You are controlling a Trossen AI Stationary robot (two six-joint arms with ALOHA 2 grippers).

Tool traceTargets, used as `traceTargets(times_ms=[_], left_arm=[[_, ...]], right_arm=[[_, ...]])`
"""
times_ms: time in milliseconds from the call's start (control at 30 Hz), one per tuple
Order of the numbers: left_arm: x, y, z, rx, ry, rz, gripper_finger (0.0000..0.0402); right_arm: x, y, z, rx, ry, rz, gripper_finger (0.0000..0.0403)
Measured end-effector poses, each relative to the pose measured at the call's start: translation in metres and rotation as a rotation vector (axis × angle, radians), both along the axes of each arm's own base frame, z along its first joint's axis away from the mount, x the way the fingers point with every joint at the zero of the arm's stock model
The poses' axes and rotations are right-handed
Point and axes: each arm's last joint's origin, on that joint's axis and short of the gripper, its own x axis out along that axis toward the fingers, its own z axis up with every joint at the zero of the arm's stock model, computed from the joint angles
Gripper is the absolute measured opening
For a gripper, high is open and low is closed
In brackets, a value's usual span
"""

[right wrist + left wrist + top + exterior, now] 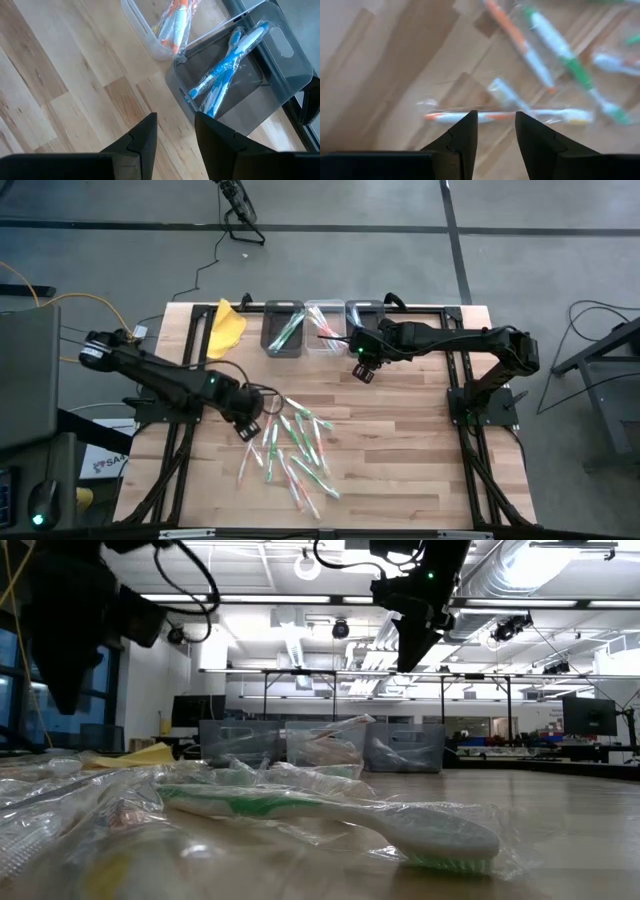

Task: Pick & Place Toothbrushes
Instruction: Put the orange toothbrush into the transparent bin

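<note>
Several wrapped toothbrushes [295, 450] lie loose in a heap on the wooden table, white with green, orange or pink. My left gripper [248, 427] hangs open over the heap's left edge, pointing steeply down. In the left wrist view an orange-and-white toothbrush [455, 117] lies on the wood just beyond the open gripper [495, 115], with nothing between the fingers. My right gripper [362, 372] stands open above bare wood in front of the bins. In its wrist view [175, 117] blue toothbrushes [227, 67] lie in a grey bin and orange ones [172, 22] in a clear bin.
Three small bins [283, 330] [325, 328] [365, 313] stand in a row at the table's far edge, and a yellow cloth [225, 328] lies to their left. Bare wood [400, 440] stretches right of the heap. In the low view a green toothbrush [330, 815] lies near the table's near edge.
</note>
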Motion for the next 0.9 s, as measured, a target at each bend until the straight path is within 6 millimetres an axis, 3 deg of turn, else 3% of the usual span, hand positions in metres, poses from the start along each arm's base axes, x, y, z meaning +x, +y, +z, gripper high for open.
traceTargets(times_ms=[133,367,633,900], left_arm=[[0.003,-0.01,0.001,0.025,-0.059,0.07,0.0129],[0.012,-0.025,-0.019,0.058,0.01,0.091,0.0129],[0.023,-0.028,-0.04,0.087,0.087,0.097,0.0129],[0.031,-0.032,-0.047,0.044,0.071,0.078,0.0129]], right_arm=[[0.0,0.0,0.0,0.001,-0.001,-0.001,0.0125],[0.0,0.0,0.0,0.003,-0.002,-0.001,0.0125],[0.0,0.0,0.0,0.003,-0.005,-0.002,0.0125],[0.0,0.0,0.0,0.005,-0.006,-0.004,0.0125]])
